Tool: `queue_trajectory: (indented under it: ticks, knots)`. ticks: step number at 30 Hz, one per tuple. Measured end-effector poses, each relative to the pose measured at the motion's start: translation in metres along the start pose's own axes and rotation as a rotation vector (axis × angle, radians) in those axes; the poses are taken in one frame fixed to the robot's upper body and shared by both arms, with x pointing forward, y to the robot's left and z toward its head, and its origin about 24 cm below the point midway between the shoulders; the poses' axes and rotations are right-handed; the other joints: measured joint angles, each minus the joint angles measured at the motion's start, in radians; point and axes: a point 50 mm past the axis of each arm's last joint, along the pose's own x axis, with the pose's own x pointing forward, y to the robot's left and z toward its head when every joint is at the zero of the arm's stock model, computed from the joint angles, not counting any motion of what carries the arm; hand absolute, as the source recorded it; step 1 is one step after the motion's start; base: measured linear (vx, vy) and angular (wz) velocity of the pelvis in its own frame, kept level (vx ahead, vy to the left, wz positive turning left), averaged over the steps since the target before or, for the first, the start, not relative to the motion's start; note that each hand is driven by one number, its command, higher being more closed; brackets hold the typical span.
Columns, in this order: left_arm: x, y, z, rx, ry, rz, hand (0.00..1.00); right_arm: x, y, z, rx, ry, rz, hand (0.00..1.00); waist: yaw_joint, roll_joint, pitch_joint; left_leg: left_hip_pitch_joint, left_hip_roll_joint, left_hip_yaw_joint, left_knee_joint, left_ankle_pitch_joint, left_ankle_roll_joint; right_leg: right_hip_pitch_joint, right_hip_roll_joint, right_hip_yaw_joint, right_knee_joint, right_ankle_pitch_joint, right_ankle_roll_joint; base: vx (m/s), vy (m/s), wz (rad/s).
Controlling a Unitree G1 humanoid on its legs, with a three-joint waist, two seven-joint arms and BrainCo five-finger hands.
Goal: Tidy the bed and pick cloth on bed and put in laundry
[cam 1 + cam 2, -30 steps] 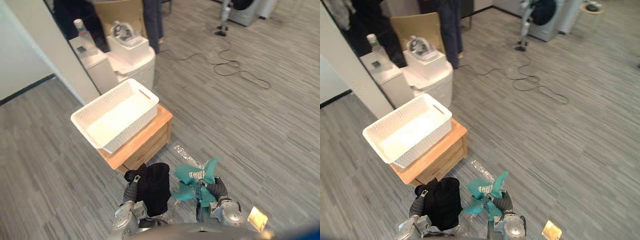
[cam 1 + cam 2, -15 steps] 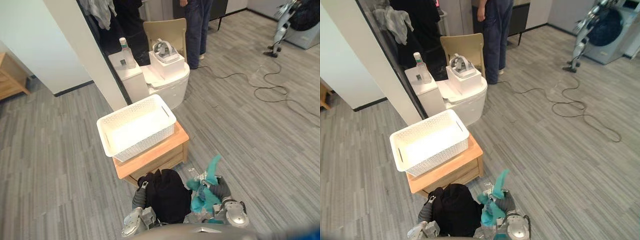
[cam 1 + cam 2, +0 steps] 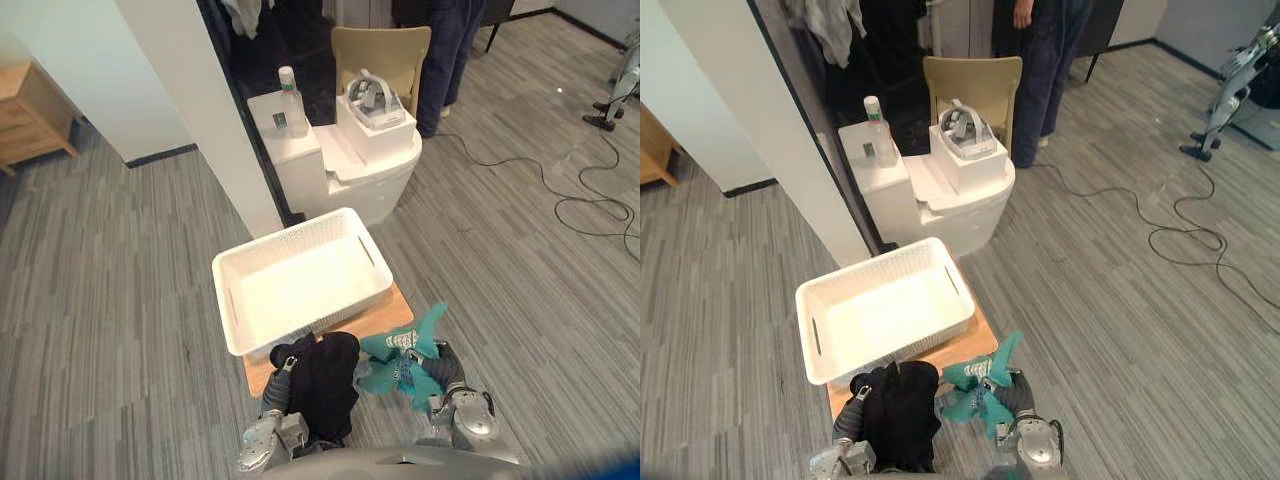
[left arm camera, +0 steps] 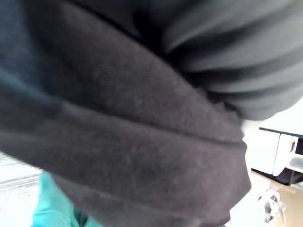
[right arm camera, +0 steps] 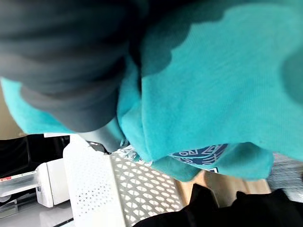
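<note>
Black cloth (image 3: 325,385) covers the left hand (image 3: 283,370) and teal cloth (image 3: 398,362) the right hand (image 3: 443,367), both just short of the white basket's (image 3: 285,238) near rim. Both hands are closed on their cloth. Open floor (image 3: 120,300) flanks the basket.

Black cloth (image 4: 123,142) hangs in folds at very close range (weave visible); teal cloth (image 4: 54,209) shows past its edge.

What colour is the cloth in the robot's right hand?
Teal cloth, best seen in the right wrist view.
</note>
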Motion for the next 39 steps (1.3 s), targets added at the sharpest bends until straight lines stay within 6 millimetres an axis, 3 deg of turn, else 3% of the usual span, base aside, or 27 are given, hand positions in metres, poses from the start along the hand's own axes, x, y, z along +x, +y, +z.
queue_trajectory:
  ticks: [1, 2, 3, 5, 7, 8, 9, 12, 16, 19, 21, 22, 23, 24, 25, 30, 34, 39]
  knots:
    - [0.001, 0.005, 0.002, 0.039, 0.001, -0.003, 1.0, -0.001, 0.004, 0.001, 0.009, -0.005, 0.002, 1.0, -0.017, -0.007, 0.004, 0.026, 0.004, -0.017, -0.006, 0.0, 0.0, -0.08, -0.007, 0.013, 0.096, -0.053, -0.036, 0.22, 0.002, 0.45]
    - [0.001, 0.006, 0.003, 0.047, 0.0, -0.003, 1.0, -0.002, 0.005, 0.002, 0.013, -0.013, 0.001, 1.0, -0.017, -0.006, 0.004, 0.037, 0.007, -0.022, -0.008, 0.001, 0.0, -0.103, -0.006, 0.012, 0.091, -0.075, -0.041, 0.35, -0.024, 0.44]
    - [0.003, 0.007, 0.007, 0.053, -0.01, -0.005, 1.0, -0.002, 0.005, 0.008, 0.018, -0.04, -0.001, 1.0, -0.019, -0.005, 0.004, 0.052, 0.015, -0.039, -0.013, 0.001, 0.0, -0.134, 0.002, 0.009, 0.036, -0.1, -0.067, 0.29, -0.05, 0.32]
    - [0.005, 0.004, 0.01, 0.054, -0.023, -0.014, 1.0, -0.003, 0.005, 0.024, 0.025, -0.109, -0.003, 1.0, -0.023, -0.001, 0.006, 0.065, 0.027, -0.068, -0.018, 0.001, -0.001, -0.159, 0.029, 0.018, -0.131, -0.13, -0.083, 0.3, -0.16, 0.49]
    - [0.005, 0.003, 0.008, 0.059, -0.014, -0.021, 1.0, -0.005, 0.006, 0.043, 0.033, -0.196, 0.0, 1.0, -0.021, -0.005, 0.001, 0.064, 0.038, -0.075, -0.012, 0.005, -0.028, -0.146, 0.077, 0.061, -0.42, -0.098, -0.068, 0.24, -0.235, 0.45]
    - [0.006, 0.006, 0.005, 0.067, 0.002, -0.015, 1.0, -0.009, 0.003, 0.052, 0.035, -0.246, -0.006, 1.0, -0.025, -0.016, -0.013, 0.065, 0.036, -0.084, -0.012, -0.011, -0.074, -0.123, 0.09, 0.081, -0.555, -0.036, -0.062, 0.26, -0.212, 0.23]
    - [0.008, -0.002, -0.003, 0.04, 0.034, -0.021, 1.0, -0.01, -0.005, 0.061, 0.007, -0.286, -0.016, 1.0, -0.01, 0.039, -0.017, 0.068, 0.076, -0.086, -0.021, -0.011, -0.098, -0.098, 0.131, 0.061, -0.6, -0.02, -0.075, 0.27, -0.194, 0.14]
    - [0.006, -0.008, -0.01, 0.013, 0.051, -0.035, 1.0, -0.016, -0.019, 0.085, -0.024, -0.388, -0.051, 1.0, -0.011, 0.069, -0.02, 0.088, 0.108, -0.062, -0.028, 0.032, -0.121, -0.042, 0.17, 0.055, -0.667, -0.01, -0.091, 0.24, -0.151, -0.09]
    - [0.007, -0.009, -0.008, 0.014, 0.045, -0.043, 1.0, -0.038, -0.032, 0.128, -0.04, -0.599, -0.124, 1.0, -0.018, 0.068, -0.022, 0.118, 0.109, -0.057, -0.04, 0.057, -0.128, 0.008, 0.175, 0.053, -0.722, -0.005, -0.096, 0.14, -0.055, -0.06]
    - [0.008, -0.009, -0.008, 0.013, 0.044, -0.044, 1.0, -0.051, -0.032, 0.165, -0.083, -0.776, -0.129, 1.0, -0.018, 0.066, -0.028, 0.135, 0.108, -0.05, -0.039, 0.061, -0.133, 0.055, 0.177, 0.054, -0.812, 0.049, -0.09, 0.08, 0.045, -0.1]
    - [0.008, -0.007, -0.012, 0.016, 0.062, -0.037, 1.0, -0.056, -0.027, 0.184, -0.089, -0.876, -0.102, 1.0, -0.018, 0.057, -0.04, 0.133, 0.102, -0.04, -0.009, 0.061, -0.134, 0.088, 0.166, 0.054, -0.869, 0.087, -0.084, 0.03, 0.078, -0.07]
    - [0.009, -0.005, -0.013, 0.021, 0.07, -0.031, 1.0, -0.06, -0.02, 0.196, -0.089, -0.94, -0.072, 1.0, -0.016, 0.031, -0.038, 0.106, 0.102, -0.035, 0.061, 0.045, -0.137, 0.115, 0.14, 0.056, -0.895, 0.109, -0.084, -0.01, 0.117, 0.18]
    - [0.01, -0.005, -0.014, 0.025, 0.076, -0.035, 1.0, -0.063, -0.015, 0.207, -0.083, -1.005, -0.053, 1.0, -0.02, 0.019, -0.042, 0.103, 0.082, -0.035, -0.03, 0.015, -0.13, 0.125, 0.121, 0.05, -0.91, 0.116, -0.072, -0.03, 0.102, 0.31]
    - [0.01, -0.008, -0.014, 0.018, 0.075, -0.042, 1.0, -0.065, -0.014, 0.214, -0.094, -1.043, -0.045, 1.0, -0.028, 0.037, -0.051, 0.111, 0.082, -0.039, -0.119, 0.098, -0.12, 0.125, 0.13, 0.044, -0.914, 0.12, -0.065, -0.06, 0.093, 0.13]
    - [0.01, -0.011, -0.017, -0.003, 0.083, -0.044, 1.0, -0.064, -0.007, 0.226, -0.113, -1.093, -0.007, 1.0, -0.015, 0.041, -0.056, 0.125, 0.082, -0.036, -0.157, 0.1, -0.142, 0.13, 0.137, 0.048, -0.941, 0.127, -0.046, -0.06, 0.081, -0.02]
    - [0.005, 0.004, -0.022, 0.02, 0.108, -0.007, 1.0, -0.069, 0.021, 0.242, -0.11, -1.171, 0.136, 1.0, -0.014, -0.002, -0.076, 0.114, 0.051, -0.041, -0.161, 0.092, -0.127, 0.13, 0.109, 0.045, -0.956, 0.144, -0.022, -0.08, 0.045, 0.03]
    - [0.005, 0.004, -0.025, 0.016, 0.119, -0.005, 1.0, -0.073, 0.036, 0.253, -0.116, -1.217, 0.239, 1.0, -0.016, -0.004, -0.078, 0.106, 0.052, -0.042, -0.168, 0.091, -0.127, 0.128, 0.112, 0.044, -0.963, 0.144, -0.022, -0.11, -0.054, 0.01]
    - [0.009, 0.002, -0.026, 0.016, 0.13, 0.004, 1.0, -0.07, 0.08, 0.254, -0.155, -1.197, 0.497, 1.0, -0.018, 0.001, -0.086, 0.099, 0.053, -0.064, -0.21, 0.124, -0.128, 0.127, 0.122, 0.02, -0.98, 0.145, -0.022, -0.09, -0.08, 0.09]
